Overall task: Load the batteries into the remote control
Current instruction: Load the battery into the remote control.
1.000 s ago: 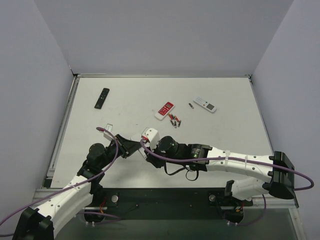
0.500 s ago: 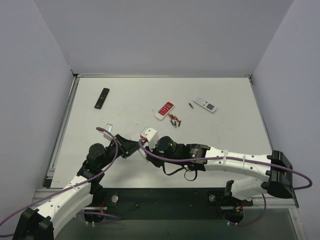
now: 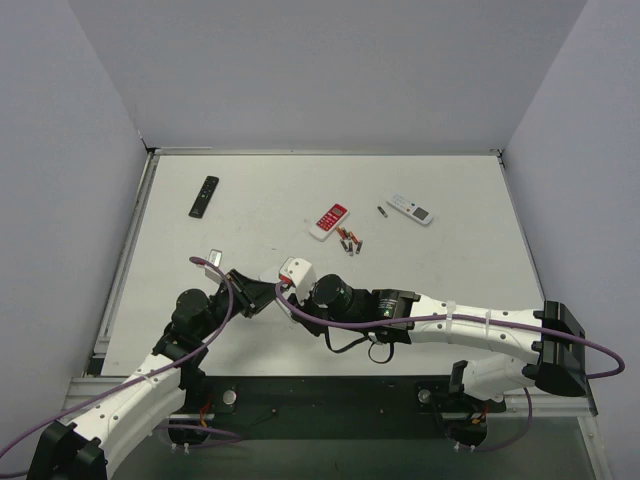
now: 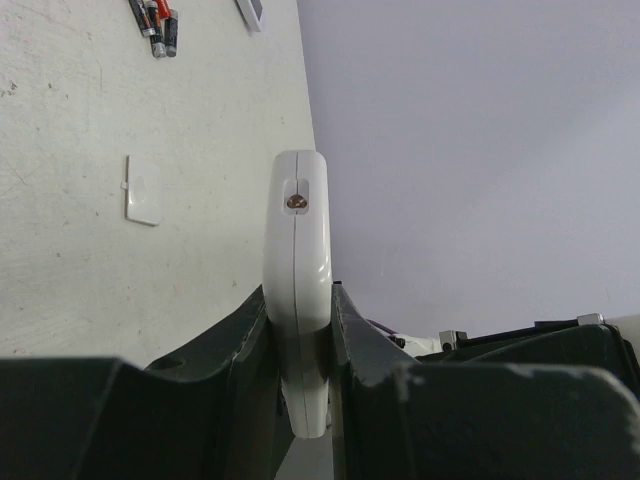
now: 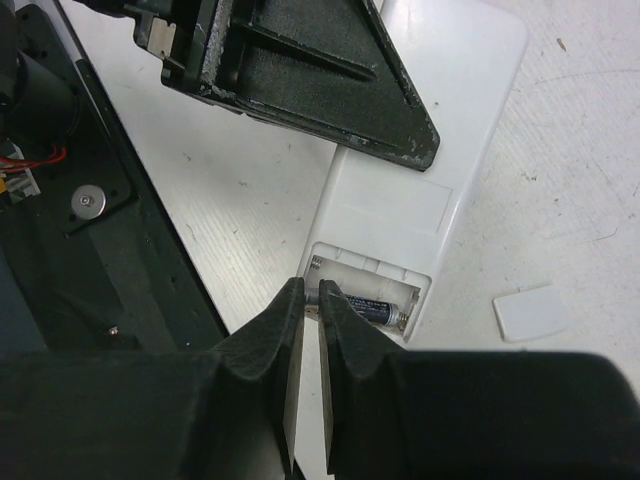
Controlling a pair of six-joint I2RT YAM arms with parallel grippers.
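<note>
A slim black plastic remote (image 3: 204, 196) lies near the far left corner of the matte white table (image 3: 450, 270). Left of the table's centre rests a small flat white cover plate (image 4: 144, 189), loose on the tabletop.

The left gripper (image 3: 255, 293) has its dark fingers clamped on the front and back of the white rectangular plastic remote control (image 4: 297, 260), near the table's front edge and left of centre. The remote's smooth plain back faces the right wrist camera, and its open battery compartment (image 5: 365, 288) holds one dark cylindrical battery (image 5: 374, 311) lying crosswise – the rest of the bay is white plastic.

The right gripper (image 5: 308, 292) has its fingers together, tips at the compartment's edge by the battery's end.

Toward the middle of the table lie a glossy red-and-white remote (image 3: 329, 221) and, just beside it, the loose copper-and-black batteries (image 3: 348, 240) – then a lone battery (image 3: 381, 211) and a second white remote with a grey panel (image 3: 410, 209).
</note>
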